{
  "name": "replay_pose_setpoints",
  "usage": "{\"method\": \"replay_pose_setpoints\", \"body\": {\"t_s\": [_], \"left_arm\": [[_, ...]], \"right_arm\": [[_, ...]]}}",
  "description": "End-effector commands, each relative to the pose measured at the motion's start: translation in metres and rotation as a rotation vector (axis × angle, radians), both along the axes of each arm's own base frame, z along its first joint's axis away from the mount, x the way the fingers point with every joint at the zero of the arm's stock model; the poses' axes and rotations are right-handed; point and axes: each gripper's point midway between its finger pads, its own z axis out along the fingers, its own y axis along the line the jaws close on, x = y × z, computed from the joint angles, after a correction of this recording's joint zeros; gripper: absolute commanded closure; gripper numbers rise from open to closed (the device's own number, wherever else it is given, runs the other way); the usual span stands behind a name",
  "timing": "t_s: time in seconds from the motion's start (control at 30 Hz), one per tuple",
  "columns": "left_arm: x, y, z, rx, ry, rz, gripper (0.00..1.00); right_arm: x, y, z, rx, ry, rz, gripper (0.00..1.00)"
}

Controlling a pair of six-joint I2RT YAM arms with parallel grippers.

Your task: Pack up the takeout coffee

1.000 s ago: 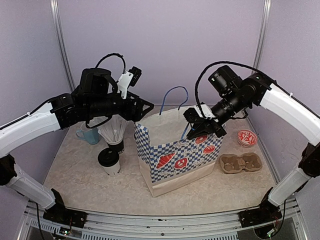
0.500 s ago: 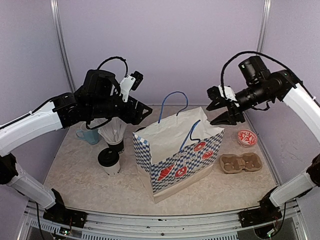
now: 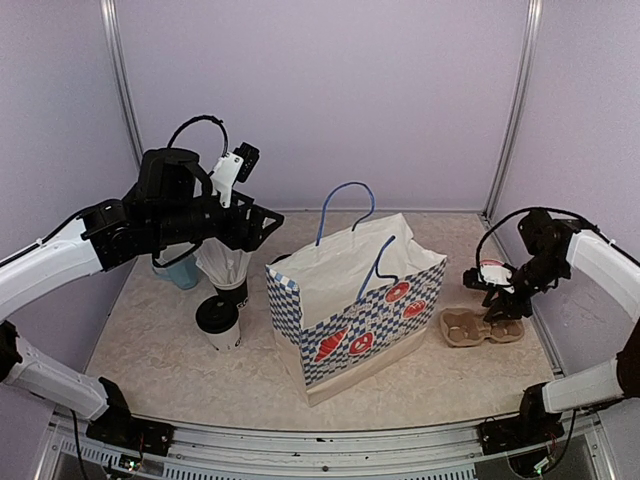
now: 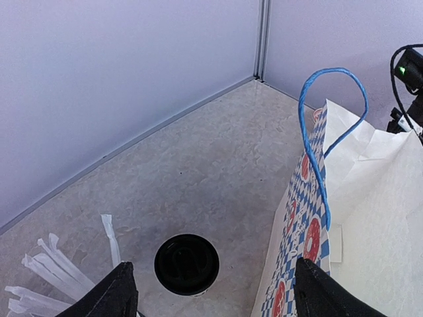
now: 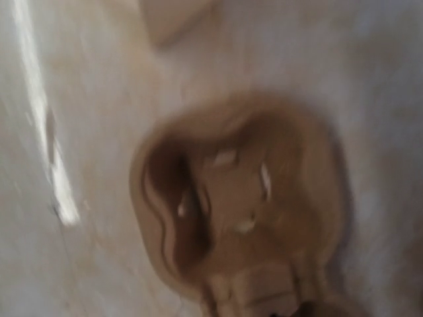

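Note:
One takeout coffee cup (image 3: pixel 217 321), white with a black lid, stands left of the checkered paper bag (image 3: pixel 350 310). A second black-lidded cup (image 4: pixel 186 264) shows in the left wrist view, on the table beside the bag (image 4: pixel 370 218). My left gripper (image 3: pixel 262 222) (image 4: pixel 213 277) hovers above that cup, open and holding nothing. The right gripper (image 3: pixel 497 300) is low over the brown cardboard cup carrier (image 3: pixel 482 326) (image 5: pixel 238 205). The right wrist view is blurred and shows no fingers.
A black cup of white straws (image 3: pixel 232 275) (image 4: pixel 59 271) and a light-blue mug (image 3: pixel 180 272) stand at the left under my left arm. A red-patterned round lid (image 3: pixel 493 270) lies behind the carrier. The bag stands open with blue handles (image 4: pixel 324 132) up.
My right arm has swung off the bag's rim, up, then down to the right over the carrier. The bag has settled upright. The left arm has drawn back slightly to the left.

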Motion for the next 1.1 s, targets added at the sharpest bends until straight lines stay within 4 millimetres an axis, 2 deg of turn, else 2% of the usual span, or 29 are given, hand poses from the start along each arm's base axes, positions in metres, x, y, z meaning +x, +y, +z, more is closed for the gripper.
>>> {"method": "replay_pose_setpoints", "body": {"t_s": [0.0, 0.23, 0.43, 1.07], "left_arm": [[0.0, 0.003, 0.007, -0.033, -0.034, -0.014, 0.2], [0.001, 0.003, -0.001, -0.015, -0.032, -0.034, 0.2], [0.001, 0.003, -0.004, -0.012, -0.03, -0.038, 0.2], [0.005, 0.0, -0.015, 0.001, -0.01, -0.047, 0.2]], "right_arm": [[0.006, -0.029, -0.021, -0.174, -0.09, 0.052, 0.64], [0.014, -0.04, -0.046, -0.252, -0.082, 0.087, 0.56], [0.026, -0.041, -0.057, -0.259, -0.052, 0.1, 0.57], [0.035, -0.044, -0.086, -0.274, 0.036, 0.102, 0.57]]}}
